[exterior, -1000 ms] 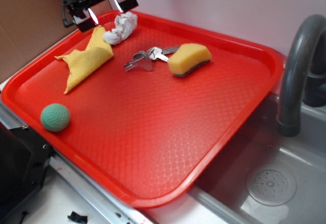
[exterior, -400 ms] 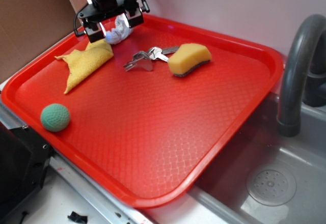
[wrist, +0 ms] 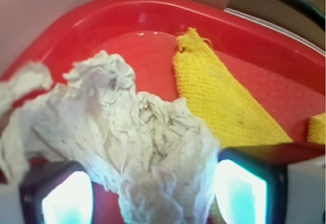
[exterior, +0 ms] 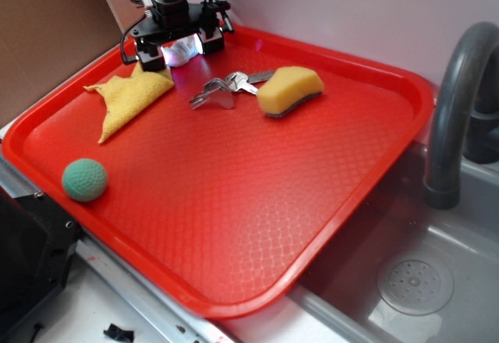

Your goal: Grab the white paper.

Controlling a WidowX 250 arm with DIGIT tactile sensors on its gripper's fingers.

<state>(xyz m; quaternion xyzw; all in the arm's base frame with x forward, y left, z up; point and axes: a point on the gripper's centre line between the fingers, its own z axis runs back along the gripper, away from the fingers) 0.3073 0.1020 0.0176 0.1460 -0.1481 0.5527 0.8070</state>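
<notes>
The white paper (exterior: 180, 52) is a crumpled wad at the far left corner of the red tray (exterior: 257, 203). My gripper (exterior: 180, 47) is lowered over it, with one finger on each side. In the wrist view the white paper (wrist: 127, 132) fills the space between my lit fingertips (wrist: 66, 198). The jaws stand open around it. The right finger is close against the paper and a strip of red tray shows beside the left finger. Much of the wad is hidden by the gripper in the exterior view.
A yellow cloth (exterior: 129, 97) lies just left of the paper and also shows in the wrist view (wrist: 219, 96). Metal keys (exterior: 222, 87) and a yellow sponge (exterior: 288, 90) lie to the right. A green ball (exterior: 84, 179) sits near the tray's front left. A grey faucet (exterior: 456, 101) and sink (exterior: 413, 281) are at the right.
My gripper has moved right and down from above the cloth and tray rim, and now straddles the white paper. The paper has not moved.
</notes>
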